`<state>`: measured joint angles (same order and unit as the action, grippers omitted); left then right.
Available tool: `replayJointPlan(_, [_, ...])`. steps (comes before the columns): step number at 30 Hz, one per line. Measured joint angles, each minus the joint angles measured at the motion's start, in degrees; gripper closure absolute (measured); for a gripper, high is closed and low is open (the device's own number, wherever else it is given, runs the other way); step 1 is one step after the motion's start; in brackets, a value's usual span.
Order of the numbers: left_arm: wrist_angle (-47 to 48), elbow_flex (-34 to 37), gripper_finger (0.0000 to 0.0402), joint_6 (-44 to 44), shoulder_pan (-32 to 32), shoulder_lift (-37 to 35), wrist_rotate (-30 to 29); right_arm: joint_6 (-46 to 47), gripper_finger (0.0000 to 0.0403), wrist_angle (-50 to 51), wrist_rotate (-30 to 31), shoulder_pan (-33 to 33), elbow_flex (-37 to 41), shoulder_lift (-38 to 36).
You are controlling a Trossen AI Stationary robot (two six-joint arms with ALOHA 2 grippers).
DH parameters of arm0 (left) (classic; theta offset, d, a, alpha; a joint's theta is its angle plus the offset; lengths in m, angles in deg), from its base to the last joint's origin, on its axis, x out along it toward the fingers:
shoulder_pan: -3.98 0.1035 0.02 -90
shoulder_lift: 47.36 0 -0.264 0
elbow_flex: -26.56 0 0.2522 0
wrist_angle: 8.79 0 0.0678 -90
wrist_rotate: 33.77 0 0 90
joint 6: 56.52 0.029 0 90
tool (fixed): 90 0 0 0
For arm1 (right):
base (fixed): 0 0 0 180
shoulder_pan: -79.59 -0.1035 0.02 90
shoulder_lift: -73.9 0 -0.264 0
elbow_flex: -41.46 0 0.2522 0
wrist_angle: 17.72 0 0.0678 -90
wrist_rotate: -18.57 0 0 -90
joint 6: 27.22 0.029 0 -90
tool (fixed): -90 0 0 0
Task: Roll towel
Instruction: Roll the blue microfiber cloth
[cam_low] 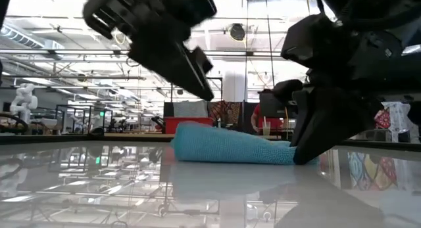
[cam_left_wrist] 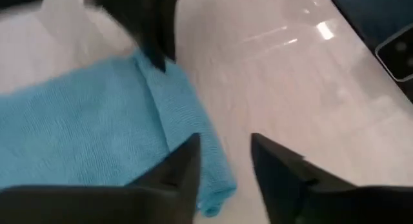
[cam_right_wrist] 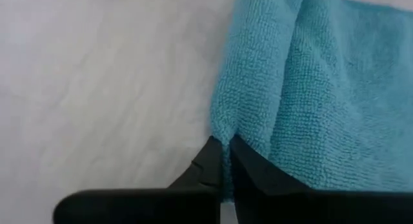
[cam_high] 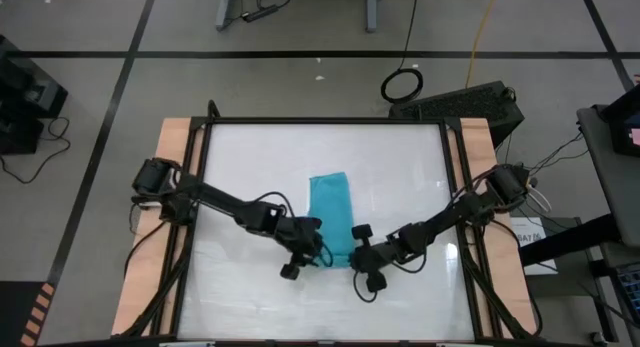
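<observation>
The turquoise towel (cam_high: 329, 212) lies as a long strip in the middle of the table, with a raised fold at its near end (cam_low: 223, 146). My right gripper (cam_high: 357, 249) is down at the towel's near right corner, shut on it; it also shows in the low view (cam_low: 304, 154). My left gripper (cam_high: 312, 245) is open and hangs just above the towel's near left part, and the low view shows it (cam_low: 200, 80) clear of the cloth. In the left wrist view its fingers (cam_left_wrist: 224, 169) stand over the towel's edge (cam_left_wrist: 193, 130). My right gripper pinches a raised fold of the towel's edge (cam_right_wrist: 222, 137) between its two fingertips, at the near right corner. The fingers slant down from the table's right side. The pinched cloth stays low at the table, and the rest of the towel lies flat.
The white tabletop (cam_high: 250, 157) has a dark frame and wooden side rails (cam_high: 172, 147). Bare surface lies all round the towel. A black case (cam_high: 470, 105) and a cable coil (cam_high: 402, 84) lie on the floor beyond the far edge.
</observation>
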<state>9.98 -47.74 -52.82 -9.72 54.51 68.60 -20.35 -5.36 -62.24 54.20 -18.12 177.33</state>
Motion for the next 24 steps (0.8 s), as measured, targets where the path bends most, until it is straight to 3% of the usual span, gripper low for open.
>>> replayJointPlan(3, [0.68,-0.03,0.0205,3.89,-2.59,-1.25,-3.06,2.60,0.0398,0.02,-3.71,1.08,0.02,-1.12])
replayJointPlan(6, [0.09,-0.06,0.0177,8.53,-6.33,-1.17,-7.69,6.42,0.0399,-0.12,-9.70,2.41,0.05,-1.82])
replayJointPlan(11, [-0.86,-0.06,0.0171,13.89,-11.37,1.45,-18.27,10.79,0.0399,-0.91,-15.99,4.45,0.09,-1.94])
replayJointPlan(24, [-6.28,-0.06,0.0171,16.31,-15.68,9.56,-33.66,17.20,0.0399,-4.45,-23.51,6.72,0.20,-1.87])
